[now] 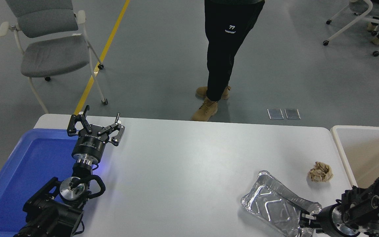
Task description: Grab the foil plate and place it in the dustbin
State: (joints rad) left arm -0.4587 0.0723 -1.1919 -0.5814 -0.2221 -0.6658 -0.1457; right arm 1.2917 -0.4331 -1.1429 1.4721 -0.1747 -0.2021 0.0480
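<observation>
foil plate (276, 205) sits lower right of the frame on the white table (192, 164), tilted diagonally, near corner crumpled where the right claw (305, 220) meets it. fingers are mostly hidden behind the foil rim, so can't tell if they're clamped on it or just beside it. dustbin (341, 148) is at the right edge of the frame, well apart from the plate, w/ a brown paper ball (320, 171) lying between them, nearer the bin. left claw (95, 126) parked at the upper left of the table by the blue tray (28, 164), fingers spread wide, nothing in them.

risks, as i judge them: foil is thin, so a pinch on one corner prob. just folds the rim and the plate slips out or droops on lift. if the grip is only at the edge, the far end may drag across the table. swinging to the bin, a hanging plate could knock the paper ball or catch on the bin's rim and drop outside. a person (222, 49) is standing past the table's far side, top centre, not close to the arm.
</observation>
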